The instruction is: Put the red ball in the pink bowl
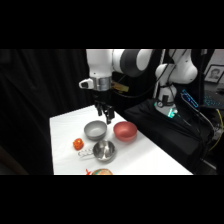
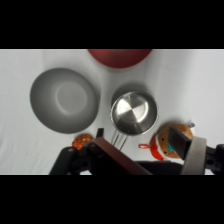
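Observation:
The red ball [image 1: 78, 144] lies on the white table, left of the steel cup [image 1: 104, 150]. In the wrist view the red ball [image 2: 82, 141] peeks out beside the black linkage. The pink bowl [image 1: 125, 130] stands at the right, holding nothing; only the rim of the pink bowl [image 2: 119, 56] shows at the wrist view's top edge. My gripper [image 1: 106, 116] hangs above the table behind the grey bowl [image 1: 95, 130], well off the ball. In the wrist view the gripper [image 2: 136, 139] is open with nothing between its fingers.
The grey bowl [image 2: 64, 100] and the steel cup [image 2: 133, 113] with its handle sit between ball and pink bowl. A stuffed brown toy face with a red loop lies at the table's front edge. Black cloth surrounds the table [image 1: 145, 157].

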